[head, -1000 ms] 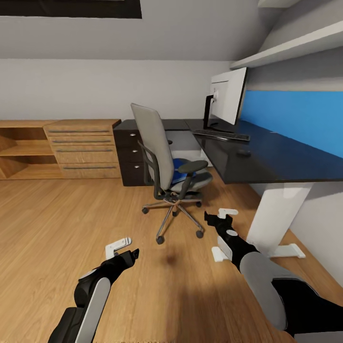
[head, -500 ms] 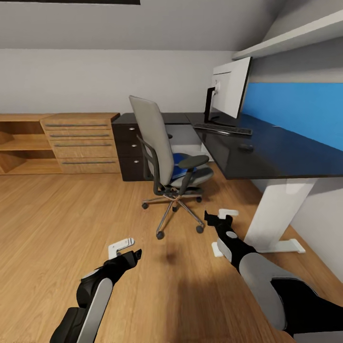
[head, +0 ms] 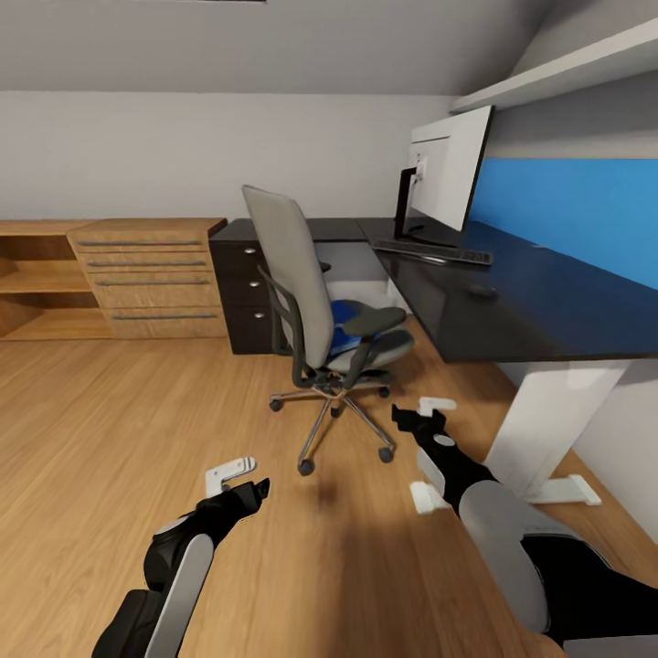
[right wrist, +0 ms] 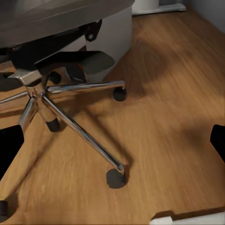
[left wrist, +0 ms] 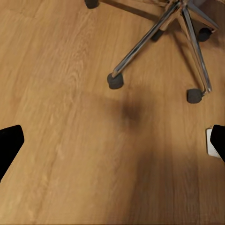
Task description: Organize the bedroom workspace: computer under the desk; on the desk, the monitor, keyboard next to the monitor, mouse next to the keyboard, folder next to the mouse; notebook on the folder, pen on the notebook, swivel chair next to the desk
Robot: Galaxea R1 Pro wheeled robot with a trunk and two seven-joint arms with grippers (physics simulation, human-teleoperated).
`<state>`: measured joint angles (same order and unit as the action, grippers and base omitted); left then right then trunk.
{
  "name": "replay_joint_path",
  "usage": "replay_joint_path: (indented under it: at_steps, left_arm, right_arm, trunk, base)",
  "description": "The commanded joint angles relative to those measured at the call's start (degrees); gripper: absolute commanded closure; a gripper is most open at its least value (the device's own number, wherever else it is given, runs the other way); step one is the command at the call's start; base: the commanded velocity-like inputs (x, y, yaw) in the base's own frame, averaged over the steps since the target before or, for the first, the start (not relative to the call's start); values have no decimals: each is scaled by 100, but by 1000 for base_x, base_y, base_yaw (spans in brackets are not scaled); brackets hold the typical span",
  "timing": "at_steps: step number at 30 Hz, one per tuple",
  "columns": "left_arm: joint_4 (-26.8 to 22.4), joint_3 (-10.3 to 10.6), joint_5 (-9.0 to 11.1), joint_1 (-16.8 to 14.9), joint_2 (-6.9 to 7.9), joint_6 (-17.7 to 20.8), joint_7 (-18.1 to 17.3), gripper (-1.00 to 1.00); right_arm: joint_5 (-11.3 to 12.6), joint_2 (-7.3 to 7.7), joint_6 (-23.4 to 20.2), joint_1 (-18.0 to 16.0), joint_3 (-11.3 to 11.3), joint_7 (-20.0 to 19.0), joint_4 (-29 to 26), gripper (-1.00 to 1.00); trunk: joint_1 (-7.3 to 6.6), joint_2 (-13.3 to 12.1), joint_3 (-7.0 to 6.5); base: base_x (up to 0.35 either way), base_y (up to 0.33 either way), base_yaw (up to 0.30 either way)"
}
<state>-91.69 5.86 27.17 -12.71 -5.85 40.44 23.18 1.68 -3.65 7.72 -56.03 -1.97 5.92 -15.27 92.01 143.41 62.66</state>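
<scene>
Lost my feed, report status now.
Left claw and right claw open, empty, low over floor. Blue folder on swivel chair seat. Chair backrest faces us, between claws and folder.

I see a wooden floor (head: 110, 439) running back to a white wall (head: 183, 155). Against that wall stands a light wood drawer unit (head: 146, 274) — open wooden shelves (head: 27, 283) adjoin it on one side, a dark drawer cabinet (head: 239, 292) on the other. Above and well off to the cabinet's far side — a white wall shelf (head: 567, 73) over a blue panel (head: 585, 210).
</scene>
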Motion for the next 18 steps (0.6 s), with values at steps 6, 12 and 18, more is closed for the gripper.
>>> replay_joint_path:
  at_steps: [6, 12, 18]
  left_arm:
    - [-4, 9, 60, -3, 4, 11, 54, -100]
    - [1, 6, 60, -3, 5, 8, 53, -100]
    - [2, 6, 60, -3, 5, 14, 48, -100]
  right_arm:
    - [36, -27, -188, -4, -21, 13, 6, -100]
    - [137, -38, -215, -4, -15, 116, 5, -100]
    - [162, -32, -210, -4, -18, 149, -15, -100]
  trunk:
    - [2, 2, 5]
    - [2, 2, 5]
    - [2, 2, 5]
  base:
    - [319, 0, 0]
    - [319, 0, 0]
    - [316, 0, 0]
